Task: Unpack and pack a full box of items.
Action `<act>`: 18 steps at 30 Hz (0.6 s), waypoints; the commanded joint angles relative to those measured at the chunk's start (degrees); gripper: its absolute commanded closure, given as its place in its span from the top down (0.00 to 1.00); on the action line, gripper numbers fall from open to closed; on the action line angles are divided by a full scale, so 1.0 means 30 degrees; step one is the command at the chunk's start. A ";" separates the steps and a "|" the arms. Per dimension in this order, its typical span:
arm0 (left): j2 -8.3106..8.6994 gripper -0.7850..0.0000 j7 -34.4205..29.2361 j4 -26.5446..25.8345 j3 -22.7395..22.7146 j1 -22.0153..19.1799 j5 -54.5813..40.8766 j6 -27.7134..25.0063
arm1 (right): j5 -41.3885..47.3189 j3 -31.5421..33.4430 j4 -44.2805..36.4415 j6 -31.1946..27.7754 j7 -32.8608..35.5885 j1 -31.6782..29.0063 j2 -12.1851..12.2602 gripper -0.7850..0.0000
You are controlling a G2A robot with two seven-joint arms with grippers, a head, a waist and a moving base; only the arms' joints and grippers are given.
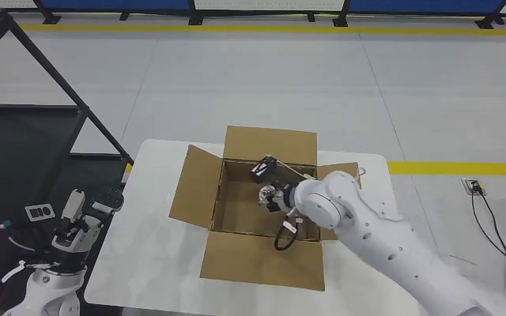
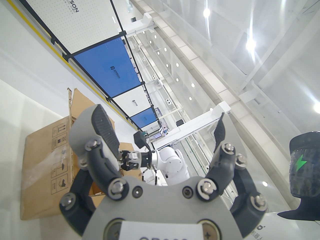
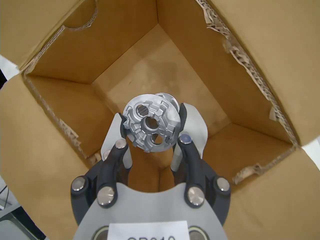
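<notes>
Over the open cardboard box (image 3: 200,51): grips a toothed metal hub (image 3: 151,126) in the right pincer (image 3: 153,117), above the bare floor. Holds the left pincer (image 2: 160,123) wide open beside the counter (image 1: 158,237). Packing or unpacking, cannot tell; next calls for lowering and releasing, or lifting clear.

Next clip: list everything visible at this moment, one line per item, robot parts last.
cardboard box: one, brown, flaps open, on the table
metal part: one, silver-grey toothed disc with holes, inside the box above its floor, held in the right tool
table: one, white, under the box
floor stripes: two, yellow, one across the far floor, one to the right of the table
right tool: one, grey and black, shut on the metal part, inside the box
left tool: one, grey and black, open, beyond the table's left edge
</notes>
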 commanded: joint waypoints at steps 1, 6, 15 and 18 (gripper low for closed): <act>0.0000 1.00 0.0000 0.0000 0.0000 0.0000 0.0000 0.0000 | 0.0345 -0.1304 0.1926 0.0311 -0.0208 0.0870 -0.1020 0.00; 0.0000 1.00 0.0000 0.0000 0.0000 0.0000 0.0000 0.0000 | 0.1287 -0.2944 0.5495 0.0369 -0.0754 0.2045 -0.3063 0.00; 0.0000 1.00 0.0000 0.0000 0.0000 0.0000 0.0000 0.0000 | 0.1709 -0.4130 1.0900 -0.0011 -0.1792 0.2688 -0.5646 0.00; 0.0000 1.00 0.0000 0.0000 0.0000 0.0000 0.0000 0.0000 | 0.1766 -0.4288 1.2477 -0.0168 -0.2034 0.2822 -0.6347 0.00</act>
